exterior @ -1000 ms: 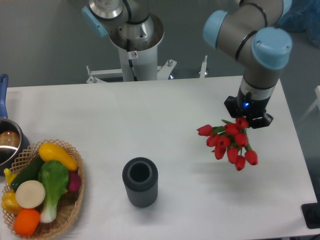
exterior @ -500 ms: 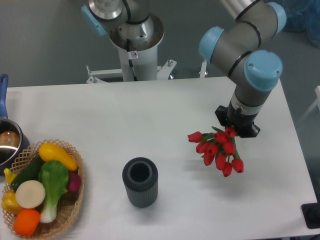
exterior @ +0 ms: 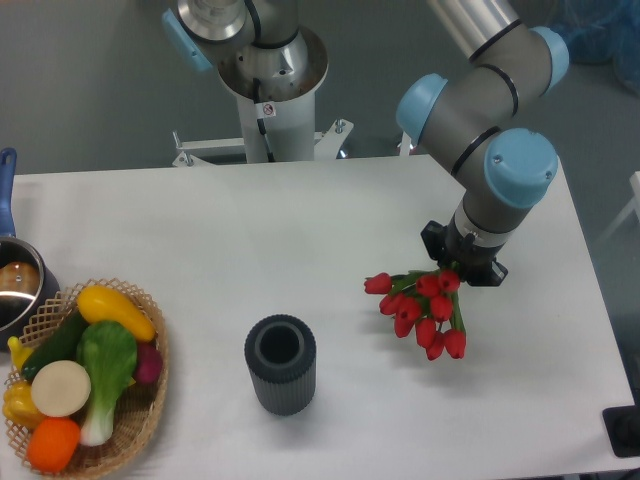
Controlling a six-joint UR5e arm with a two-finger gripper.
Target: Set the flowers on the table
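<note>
The flowers (exterior: 420, 308), a bunch of small red tulip buds with green stems, hang at the right side of the white table (exterior: 300, 230). My gripper (exterior: 462, 266) sits right above them, shut on the stems, and its fingers are hidden under the wrist. The buds point down and to the left. Their shadow lies close beneath them on the tabletop, and I cannot tell whether they touch the surface.
A dark ribbed cylindrical vase (exterior: 281, 363) stands upright left of the flowers. A wicker basket (exterior: 140, 420) with vegetables sits at the front left corner. A pot (exterior: 15, 285) with a blue handle is at the left edge. The arm's base (exterior: 265, 70) is behind the table.
The gripper has moved left and down with the flowers. The bunch now sits lower and nearer the tabletop, with its shadow closer under it.
</note>
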